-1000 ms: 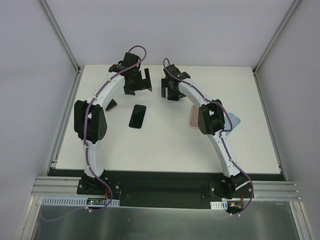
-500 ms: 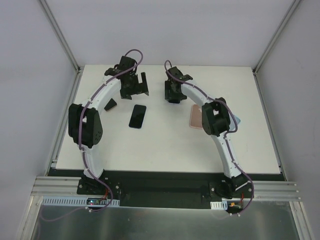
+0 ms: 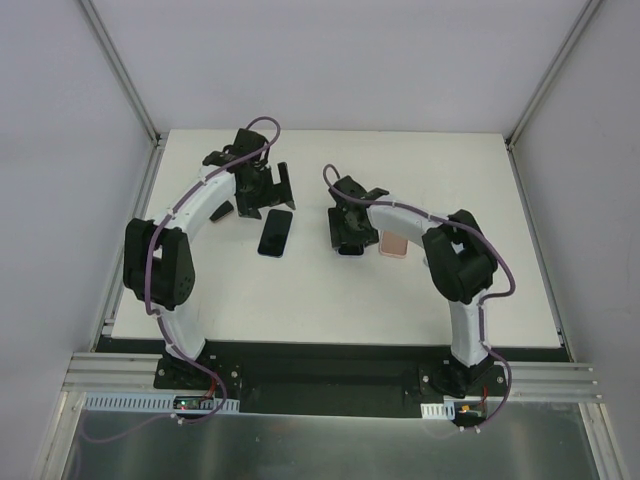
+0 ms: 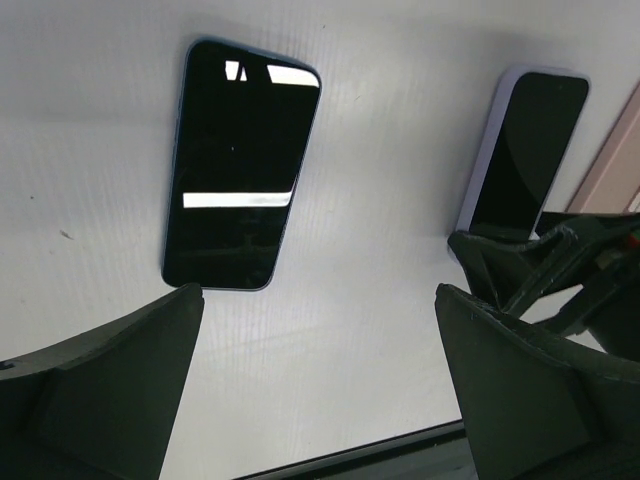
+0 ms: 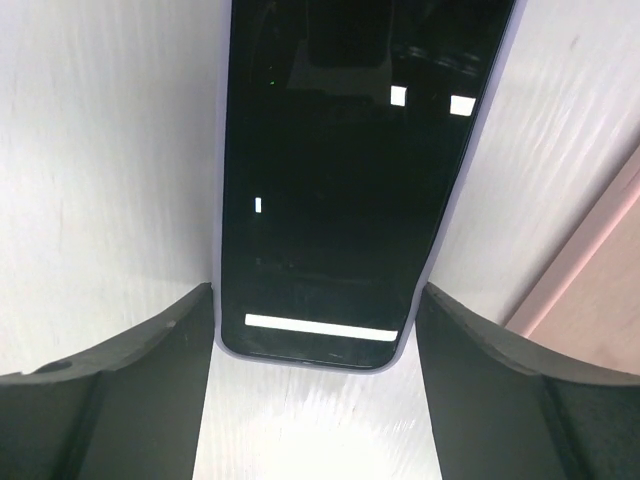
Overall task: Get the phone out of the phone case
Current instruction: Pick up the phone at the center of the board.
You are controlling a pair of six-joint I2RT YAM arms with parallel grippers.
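Phone: black-screened phone in a lavender case, lying screen-up on the white table.
Long axis: points straight away from the right gripper.
Right gripper: fingers clamp the case's long sides at its near end.
Left gripper: spread wide, holding nothing.

Both arms arch out from their bases, wrists bent downward.
The right gripper points straight down over the phone, its fingers set against the two long sides of the phone's near end. The left gripper hangs to the left of that phone and slightly farther from the bases, jaws spread wide and holding nothing.
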